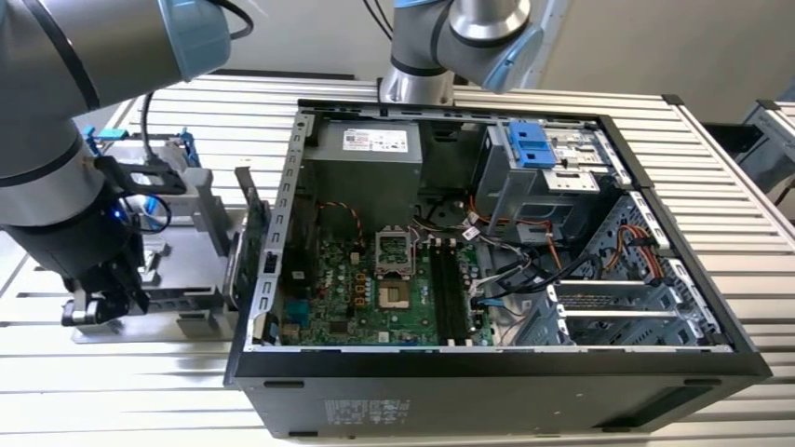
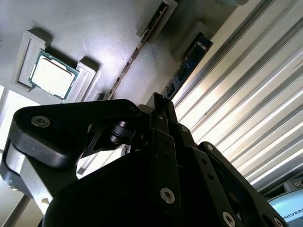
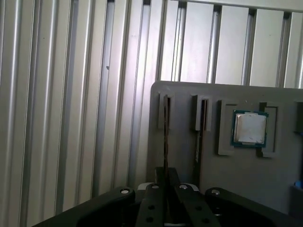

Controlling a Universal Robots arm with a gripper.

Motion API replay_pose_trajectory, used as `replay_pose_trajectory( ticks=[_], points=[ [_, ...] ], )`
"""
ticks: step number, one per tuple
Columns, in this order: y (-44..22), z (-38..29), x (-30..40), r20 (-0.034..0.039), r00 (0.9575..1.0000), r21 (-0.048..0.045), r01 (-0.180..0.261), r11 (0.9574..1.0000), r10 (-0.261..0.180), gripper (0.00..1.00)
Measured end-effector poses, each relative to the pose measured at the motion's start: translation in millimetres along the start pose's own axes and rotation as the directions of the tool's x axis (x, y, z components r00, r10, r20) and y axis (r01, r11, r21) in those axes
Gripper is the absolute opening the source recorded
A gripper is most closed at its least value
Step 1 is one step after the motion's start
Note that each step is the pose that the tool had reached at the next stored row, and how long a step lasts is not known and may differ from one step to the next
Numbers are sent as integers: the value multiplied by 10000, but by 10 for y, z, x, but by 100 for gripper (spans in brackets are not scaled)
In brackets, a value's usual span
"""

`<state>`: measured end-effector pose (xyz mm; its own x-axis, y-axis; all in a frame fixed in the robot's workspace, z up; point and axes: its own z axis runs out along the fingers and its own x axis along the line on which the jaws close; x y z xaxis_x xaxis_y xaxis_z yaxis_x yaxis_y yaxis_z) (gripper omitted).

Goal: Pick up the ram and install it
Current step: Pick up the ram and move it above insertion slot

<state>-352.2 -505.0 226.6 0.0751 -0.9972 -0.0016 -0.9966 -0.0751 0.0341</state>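
The ram (image 3: 166, 127) stands edge-on as a thin dark strip in a slot of the grey parts tray (image 3: 236, 189). In the second wrist view the ram (image 2: 189, 56) looks dark blue-green and runs down into the fingers. My gripper (image 3: 166, 174) is shut on its near end, one black finger on each side. In the exterior view my gripper (image 1: 95, 309) hangs low over the tray (image 1: 186, 237), on that view's left, beside the open computer case (image 1: 497, 363). The motherboard's long memory slots (image 1: 451, 289) lie inside the case.
A second thin stick (image 3: 203, 118) stands in the neighbouring slot, and a square processor chip (image 3: 249, 128) lies in a pocket of the tray beyond it. A tall green card (image 1: 252, 251) stands between tray and case wall. Cables and a drive cage fill the case's right half.
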Motion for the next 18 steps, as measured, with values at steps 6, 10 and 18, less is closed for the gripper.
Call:
replay_pose_trajectory(
  ticks=[6,10,18],
  points=[
    [6,-44,-1,1,10000,1,-1,10000,1,0],
    [7,-74,-1,2,10000,1,-35,10000,35,0],
    [12,-142,-1,33,9997,2,-247,9997,247,0]
  ],
)
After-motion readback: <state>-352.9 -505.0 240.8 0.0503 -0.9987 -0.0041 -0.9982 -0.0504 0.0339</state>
